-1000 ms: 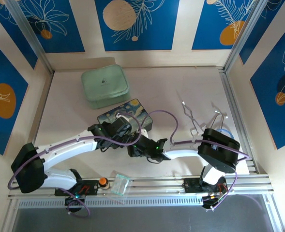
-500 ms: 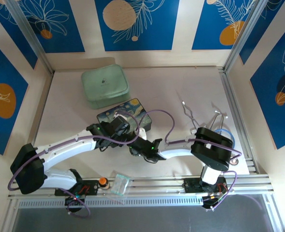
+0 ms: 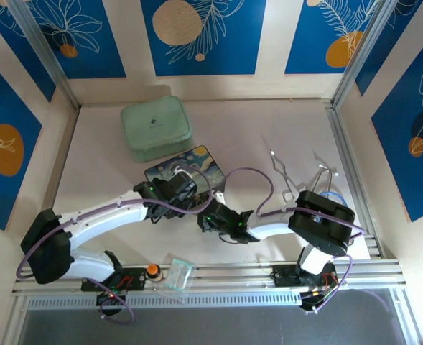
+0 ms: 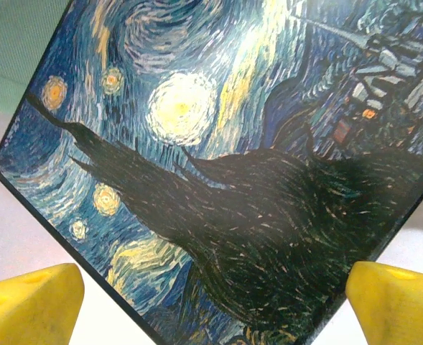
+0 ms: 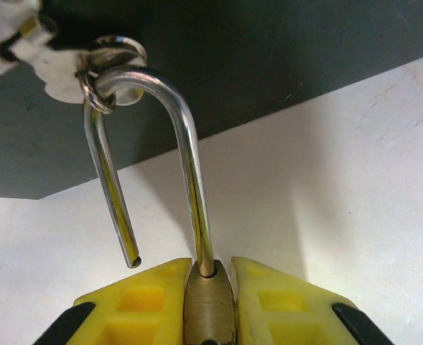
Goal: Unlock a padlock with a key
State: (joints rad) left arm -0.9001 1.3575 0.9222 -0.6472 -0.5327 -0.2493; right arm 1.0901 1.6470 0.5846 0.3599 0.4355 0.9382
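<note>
Padlock (image 5: 210, 310) body mostly cut off; my right end effector (image 5: 210, 277) clamps it, shackle (image 5: 187, 151) open. Left end effector (image 4: 215, 302) gapes wide by box (image 4: 218, 165).

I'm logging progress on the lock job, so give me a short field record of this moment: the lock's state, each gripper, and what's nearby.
padlock: brass body clamped between the right gripper's fingers
shackle: open; one leg's end is free of the body, the other sits in it
shackle hooked through: metal ring against a dark surface
right gripper: shut on the padlock
left gripper: open, fingers wide apart, facing the painted box
nearby: mint green case beyond the painted box
</note>
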